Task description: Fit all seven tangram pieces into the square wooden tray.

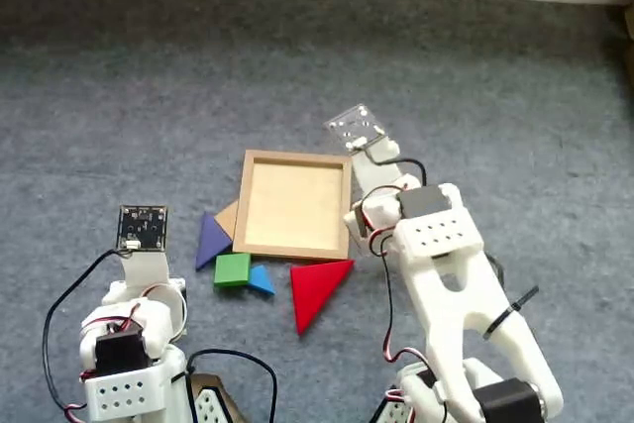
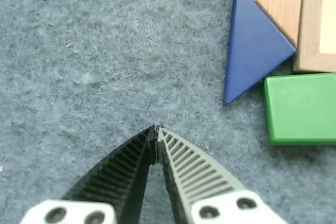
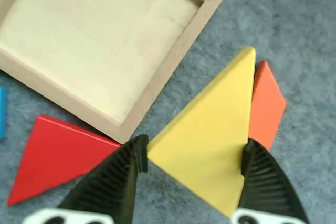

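Straddling the yellow triangle [image 3: 212, 119] beside the tray [image 3: 176, 59] corner, the right claw [image 3: 194, 148] is being held closed on it, the triangle's long edge lying away from the tray; the left claw [image 2: 156, 130], clenched empty, is farther off.

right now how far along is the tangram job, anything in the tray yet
Nothing is done: the square tray is empty. In hand: the right gripper is closed on the yellow triangle, beside the tray's corner. The left gripper is shut over bare carpet. Left to do: all seven, including the orange piece, red triangle, blue triangle, green square, light blue piece and tan triangle.
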You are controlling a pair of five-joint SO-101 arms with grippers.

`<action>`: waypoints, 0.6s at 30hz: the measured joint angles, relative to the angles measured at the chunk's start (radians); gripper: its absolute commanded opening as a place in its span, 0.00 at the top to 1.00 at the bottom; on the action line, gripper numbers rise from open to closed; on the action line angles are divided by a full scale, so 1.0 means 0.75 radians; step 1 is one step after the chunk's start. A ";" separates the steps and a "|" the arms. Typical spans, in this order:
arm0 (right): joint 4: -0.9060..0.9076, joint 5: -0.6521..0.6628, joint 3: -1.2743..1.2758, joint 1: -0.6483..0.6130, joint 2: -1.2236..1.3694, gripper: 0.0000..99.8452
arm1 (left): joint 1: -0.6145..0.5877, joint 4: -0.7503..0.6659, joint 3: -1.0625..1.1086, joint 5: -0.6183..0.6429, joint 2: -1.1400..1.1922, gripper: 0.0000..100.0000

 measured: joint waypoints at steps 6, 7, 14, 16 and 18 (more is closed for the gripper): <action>-0.115 -0.194 0.000 -0.209 -0.008 0.80 | 0.000 0.000 0.000 0.000 0.000 0.97; -0.145 -0.233 0.000 -0.229 -0.008 0.80 | 0.000 0.000 0.000 0.000 0.000 0.97; -0.362 -0.491 0.000 -0.254 0.023 0.80 | 0.000 0.000 0.000 0.000 0.000 0.97; -0.430 -0.559 0.000 -0.254 0.086 0.80 | 0.000 0.000 0.000 0.000 0.000 0.97; -0.483 -0.618 -0.004 -0.252 0.174 0.80 | 0.000 0.000 0.000 0.000 0.000 0.97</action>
